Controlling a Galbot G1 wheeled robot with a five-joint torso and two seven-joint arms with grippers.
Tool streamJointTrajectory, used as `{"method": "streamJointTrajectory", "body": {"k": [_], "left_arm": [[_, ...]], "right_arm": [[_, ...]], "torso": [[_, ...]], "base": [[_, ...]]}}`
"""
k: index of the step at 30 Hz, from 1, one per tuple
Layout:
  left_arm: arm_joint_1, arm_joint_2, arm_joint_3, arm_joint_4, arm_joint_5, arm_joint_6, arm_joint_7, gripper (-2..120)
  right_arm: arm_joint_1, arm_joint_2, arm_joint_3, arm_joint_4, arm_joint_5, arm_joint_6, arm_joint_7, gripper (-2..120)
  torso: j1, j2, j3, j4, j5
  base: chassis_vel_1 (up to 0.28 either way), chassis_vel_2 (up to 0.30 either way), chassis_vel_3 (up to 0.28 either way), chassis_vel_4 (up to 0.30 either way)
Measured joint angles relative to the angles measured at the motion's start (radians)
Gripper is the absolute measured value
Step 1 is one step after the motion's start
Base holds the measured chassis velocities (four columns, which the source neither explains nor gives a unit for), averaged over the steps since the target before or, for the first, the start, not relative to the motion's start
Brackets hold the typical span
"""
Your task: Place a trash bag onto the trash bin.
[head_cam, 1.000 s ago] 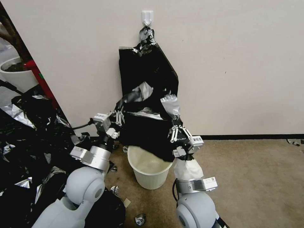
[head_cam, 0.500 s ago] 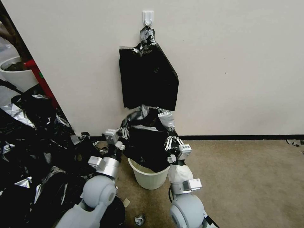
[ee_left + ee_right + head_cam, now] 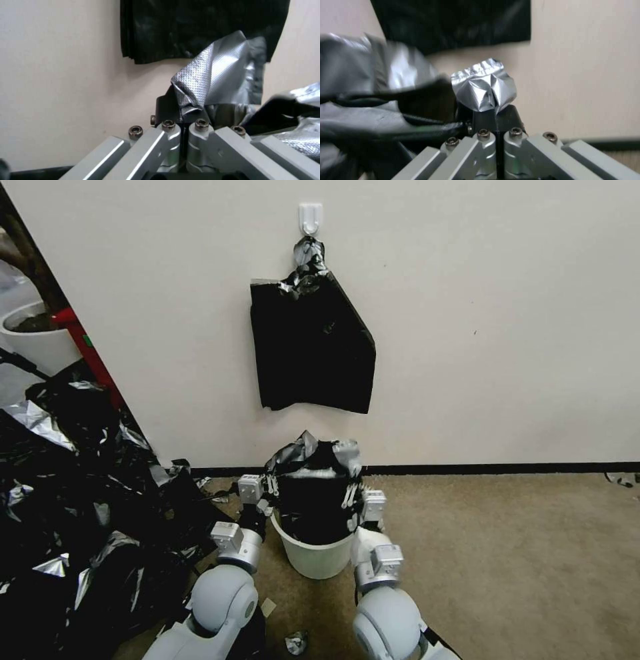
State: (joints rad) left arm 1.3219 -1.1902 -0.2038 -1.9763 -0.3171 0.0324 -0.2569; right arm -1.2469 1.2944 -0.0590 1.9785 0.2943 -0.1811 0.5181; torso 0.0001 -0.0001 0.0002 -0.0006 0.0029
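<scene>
Both grippers clamp the trash bag mouth, left gripper, right gripper. Spread it wide, pull hem down evenly outside the trash bin rim.

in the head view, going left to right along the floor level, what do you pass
pile of black and silver plastic film → left end effector → trash bag held over the trash bin → right end effector → bare carpet
</scene>
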Motion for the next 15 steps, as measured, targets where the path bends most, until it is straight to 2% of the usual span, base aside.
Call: {"method": "streamJointTrajectory", "body": {"k": [2, 3, 4, 6, 7, 8, 10, 11, 15], "left_arm": [[0.001, 0.024, -0.006, -0.039, 0.002, 0.06, -0.01, 0], [0.003, 0.036, -0.009, -0.057, 0.002, 0.095, -0.018, 0], [0.003, 0.036, -0.009, -0.057, 0.002, 0.095, -0.018, 0], [0.011, 0.052, -0.01, -0.093, 0.002, 0.179, -0.042, 0], [0.017, 0.055, -0.008, -0.105, 0.002, 0.21, -0.056, 0], [0.017, 0.055, -0.008, -0.105, 0.002, 0.21, -0.056, 0], [0.035, 0.06, 0.004, -0.124, 0.001, 0.264, -0.089, 0], [0.035, 0.06, 0.004, -0.124, 0.001, 0.264, -0.089, 0], [0.063, 0.08, 0.055, -0.117, 0.0, 0.278, -0.137, 0]], "right_arm": [[0.04, -0.042, 0.008, 0.044, 0.098, -0.09, -0.015, 0], [0.061, -0.073, 0.028, 0.061, 0.151, -0.137, -0.073, 0], [0.061, -0.073, 0.028, 0.061, 0.151, -0.137, -0.073, 0], [0.083, -0.126, 0.064, 0.08, 0.225, -0.205, -0.184, 0], [0.088, -0.144, 0.069, 0.088, 0.26, -0.231, -0.203, 0], [0.088, -0.144, 0.069, 0.088, 0.26, -0.231, -0.203, 0], [0.09, -0.183, 0.074, 0.12, 0.349, -0.287, -0.203, 0], [0.09, -0.183, 0.074, 0.12, 0.349, -0.287, -0.203, 0], [0.084, -0.251, 0.072, 0.181, 0.486, -0.341, -0.157, 0]], "torso": [[0.0, 0.0, 0.0, 0.0006, -0.0021], [0.0, 0.0, 0.0, 0.0006, -0.0019], [0.0, 0.0, 0.0, 0.0006, -0.0019], [0.0, 0.0, 0.0, 0.0005, -0.0022], [0.0, 0.0, 0.0, 0.0005, -0.0021], [0.0, 0.0, 0.0, 0.0005, -0.0021], [0.0, 0.0, 0.0, 0.0006, -0.0025], [0.0, 0.0, 0.0, 0.0006, -0.0025], [0.0, 0.0, 0.0, 0.0004, -0.0027]], "base": [[0.0, 0.0, 0.0, 0.0], [0.0, 0.0, 0.0, 0.0], [0.0, 0.0, 0.0, 0.0], [0.0, 0.0, 0.0, 0.0], [0.0, 0.0, 0.0, 0.0], [0.0, 0.0, 0.0, 0.0], [0.0, 0.0, 0.0, 0.0], [0.0, 0.0, 0.0, 0.0], [0.0, 0.0, 0.0, 0.0]]}}
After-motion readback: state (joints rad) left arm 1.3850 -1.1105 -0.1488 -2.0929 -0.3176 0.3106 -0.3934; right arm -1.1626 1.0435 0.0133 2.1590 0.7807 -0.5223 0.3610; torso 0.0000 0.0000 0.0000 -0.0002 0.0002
